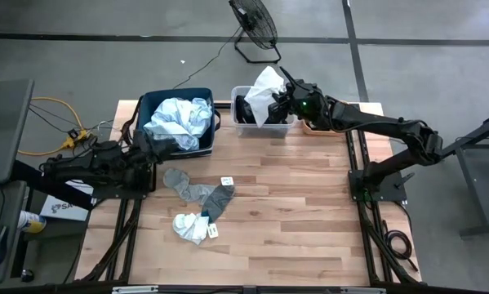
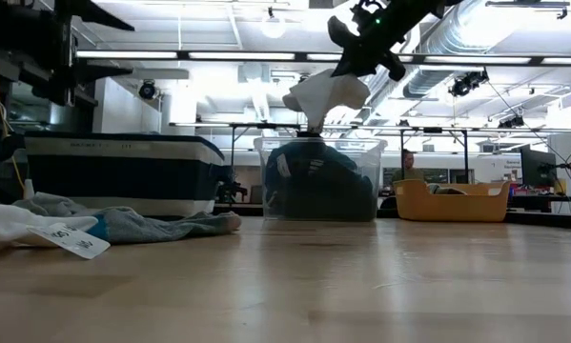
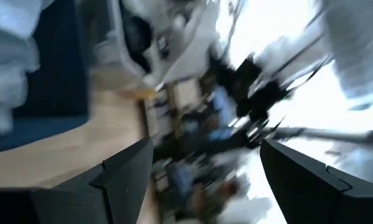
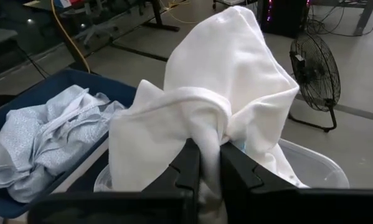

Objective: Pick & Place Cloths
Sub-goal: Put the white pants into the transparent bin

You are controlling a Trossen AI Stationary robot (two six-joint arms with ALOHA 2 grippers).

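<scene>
A white cloth [image 4: 223, 81] hangs bunched over the clear tub [image 2: 318, 181], with my right gripper [image 4: 210, 165] shut on it. The tub holds a dark cloth [image 2: 314, 186]. To its left, the navy bin [image 1: 150, 102] holds a pale blue cloth [image 1: 179, 121]. Grey socks [image 1: 199, 194] and a small white piece [image 1: 191, 227] lie flat on the table's middle. At the bin's near left corner my left gripper [image 3: 205, 180] stands open with nothing between its fingers. My right gripper pinches a gathered fold of the white cloth [image 4: 211, 134] between its two fingers, several layers bunched together. The fingers come from the table's right side, slanting slightly down. The cloth billows above the fingers and hangs below them, its lower tail [image 2: 314, 126] reaching the tub's top.
An orange tub [image 2: 452, 202] stands right of the clear tub, under my right arm. A fan [image 1: 254, 28] stands on the floor beyond the far edge. The near half of the wooden table [image 1: 293, 237] is bare wood right of the socks and the white piece.
</scene>
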